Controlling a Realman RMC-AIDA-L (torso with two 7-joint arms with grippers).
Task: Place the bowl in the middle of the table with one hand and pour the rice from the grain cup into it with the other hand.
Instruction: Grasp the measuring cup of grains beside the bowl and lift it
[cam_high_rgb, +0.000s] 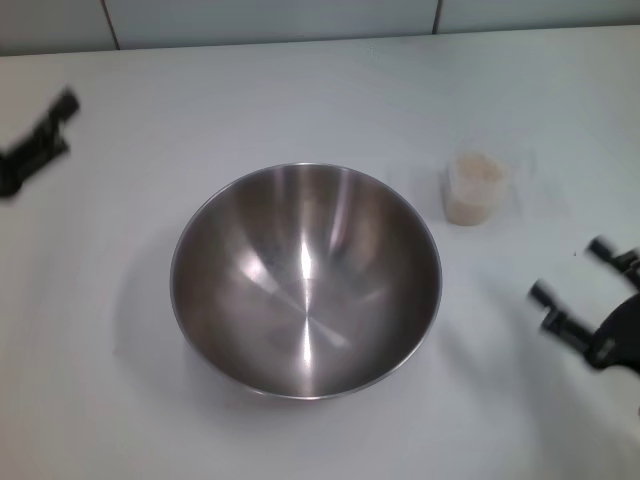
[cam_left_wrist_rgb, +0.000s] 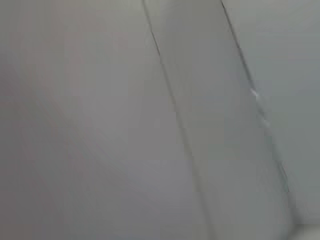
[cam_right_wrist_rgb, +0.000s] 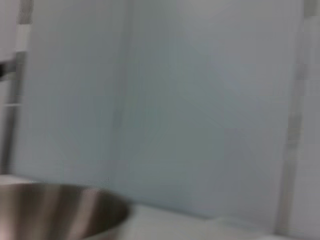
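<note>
The large shiny stainless-steel bowl (cam_high_rgb: 305, 280) stands upright near the middle of the plain white table (cam_high_rgb: 300, 90), and it is empty inside. The small clear plastic grain cup (cam_high_rgb: 474, 187) stands just beside it on the robot's right, not touching, with the pale beige rice (cam_high_rgb: 476, 170) inside. So placing the bowl looks done, and the pouring is left. The right gripper (cam_high_rgb: 575, 290) hovers near the cup with fingers spread and holds nothing. The left gripper (cam_high_rgb: 38, 145) is well apart at the left edge; it is open.
</note>
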